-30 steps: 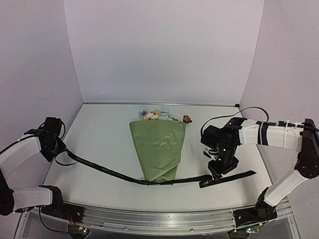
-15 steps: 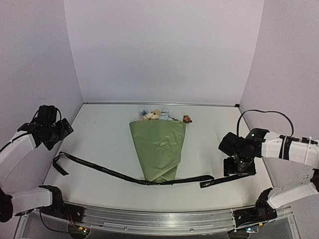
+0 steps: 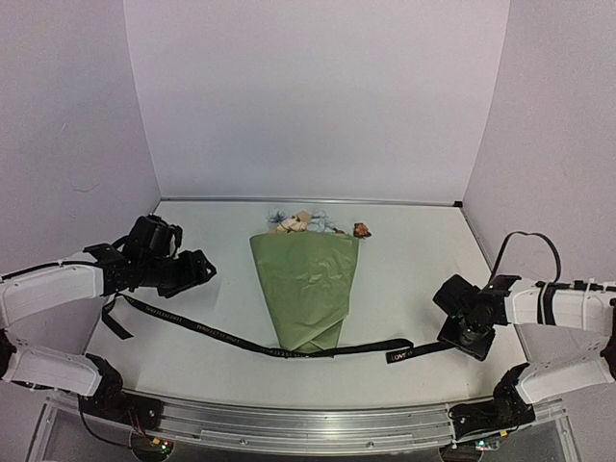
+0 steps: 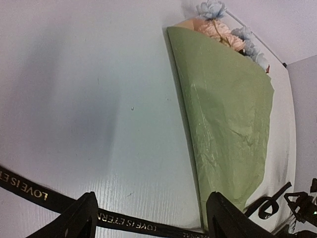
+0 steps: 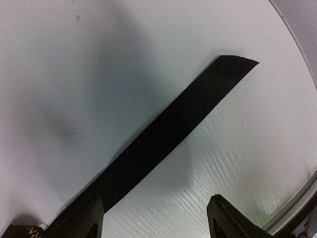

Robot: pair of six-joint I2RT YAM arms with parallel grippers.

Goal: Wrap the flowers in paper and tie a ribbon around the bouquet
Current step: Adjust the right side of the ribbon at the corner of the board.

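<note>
Over the ribbon [image 3: 221,337], left gripper [image 3: 202,272] has swung toward the bouquet [image 3: 308,289], right gripper [image 3: 468,343] withdrawn, both spread empty.

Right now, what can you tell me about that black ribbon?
The ribbon is long, narrow and black, with pale lettering reading LOVE IS ETER. It lies slack on the table, crossing the narrow tip of the bouquet. Its left end folds back and its right end is cleanly cut. The left hand and right hand are open above it, not gripping.
</note>
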